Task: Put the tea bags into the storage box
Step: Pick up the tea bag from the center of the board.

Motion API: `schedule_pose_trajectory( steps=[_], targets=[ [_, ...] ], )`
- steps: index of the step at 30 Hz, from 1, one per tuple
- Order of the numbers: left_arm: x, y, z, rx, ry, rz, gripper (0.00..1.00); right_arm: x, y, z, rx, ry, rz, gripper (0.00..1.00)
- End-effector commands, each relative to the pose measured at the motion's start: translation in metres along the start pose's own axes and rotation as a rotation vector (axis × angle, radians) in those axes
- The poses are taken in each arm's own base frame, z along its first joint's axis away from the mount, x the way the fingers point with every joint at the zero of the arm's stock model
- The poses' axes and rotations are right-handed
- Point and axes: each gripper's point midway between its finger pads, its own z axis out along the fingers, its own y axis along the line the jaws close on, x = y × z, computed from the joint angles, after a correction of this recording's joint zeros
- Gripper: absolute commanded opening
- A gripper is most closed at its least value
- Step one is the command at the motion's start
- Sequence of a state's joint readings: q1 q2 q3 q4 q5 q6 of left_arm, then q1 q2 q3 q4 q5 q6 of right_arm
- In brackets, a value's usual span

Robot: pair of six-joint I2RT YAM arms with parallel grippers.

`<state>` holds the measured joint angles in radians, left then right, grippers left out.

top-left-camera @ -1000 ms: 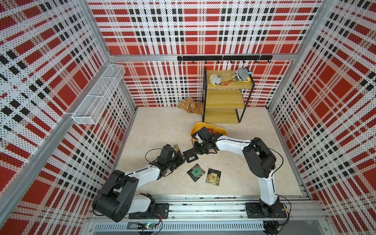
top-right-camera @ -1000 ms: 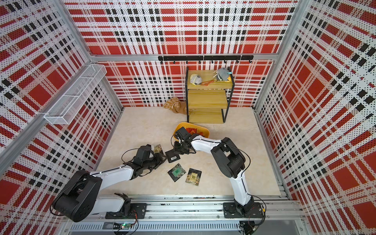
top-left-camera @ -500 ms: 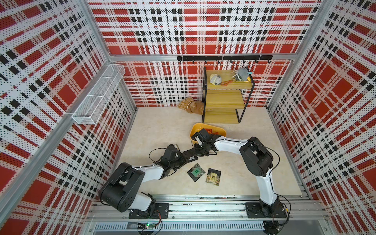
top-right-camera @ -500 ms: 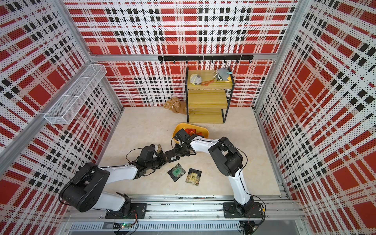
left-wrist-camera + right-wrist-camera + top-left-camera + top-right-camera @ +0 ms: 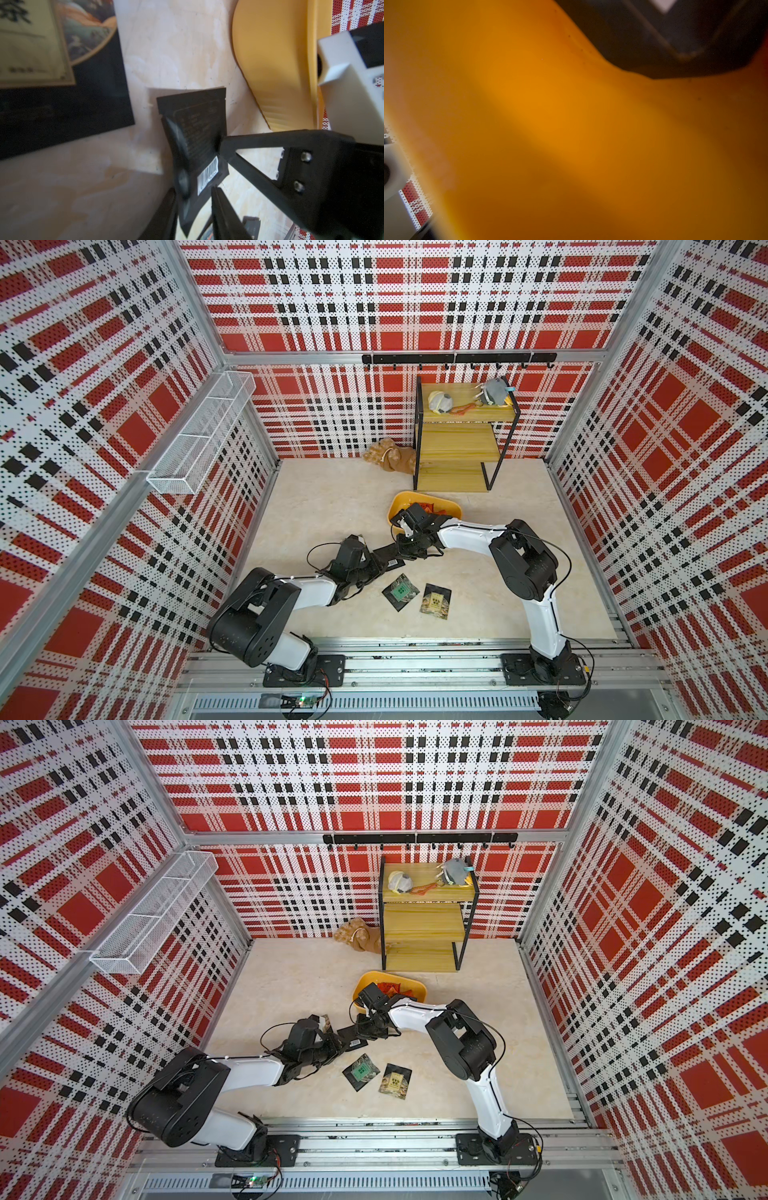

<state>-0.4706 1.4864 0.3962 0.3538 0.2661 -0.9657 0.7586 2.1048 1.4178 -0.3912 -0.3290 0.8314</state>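
Close beside the left gripper (image 5: 379, 562) we see a cream-labelled tea bag (image 5: 37, 47), a flat black rectangle lying on the pale, marbled tabletop (image 5: 332, 497). The left gripper's thin black fingers (image 5: 223, 214) stand a little apart on either side of the barcode end of a black foil tea bag (image 5: 197, 133). We cannot tell whether they press it. This sachet is matte and creased, with a serrated end. It is tilted clear of the tabletop and casts a shadow beneath.

In both top views it spans the gap between the two grippers. The right gripper (image 5: 408, 550) meets its long edge from the other side, jaws closed and pinching the foil.

Just behind the right gripper sits the storage box (image 5: 454, 507), a smooth yellow plastic tub with rounded corners. Glossy red tea bags (image 5: 428, 508) lie inside it. Its blurred yellow wall fills the right wrist view.

On the base side of both grippers, two more flat black sachets lie on the tabletop. The green-labelled tea bag (image 5: 400, 591) is nearer the left gripper. The tan-labelled tea bag (image 5: 435, 600) lies just beside it, below the right gripper.
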Motion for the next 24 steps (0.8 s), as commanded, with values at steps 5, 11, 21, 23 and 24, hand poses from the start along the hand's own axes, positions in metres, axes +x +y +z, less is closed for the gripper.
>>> schedule_pose_trajectory(
  steps=[5, 11, 21, 23, 24],
  targets=[
    [0.003, -0.002, 0.003, -0.004, 0.011, 0.006, 0.27, 0.019, -0.018, 0.016, 0.06, 0.07, 0.007, 0.0],
    [0.004, -0.001, 0.005, -0.007, 0.021, 0.006, 0.11, 0.015, -0.015, 0.009, 0.059, 0.05, -0.004, 0.0],
    [0.001, -0.009, -0.001, 0.0, 0.013, 0.019, 0.0, -0.008, 0.02, -0.025, 0.013, -0.026, -0.042, 0.54],
    [0.0, -0.013, -0.006, -0.006, 0.011, 0.03, 0.0, -0.014, 0.028, -0.036, 0.007, -0.05, -0.048, 0.58],
    [-0.002, -0.016, -0.01, -0.006, 0.005, 0.034, 0.0, -0.018, 0.032, -0.043, 0.005, -0.068, -0.052, 0.59]
  ],
)
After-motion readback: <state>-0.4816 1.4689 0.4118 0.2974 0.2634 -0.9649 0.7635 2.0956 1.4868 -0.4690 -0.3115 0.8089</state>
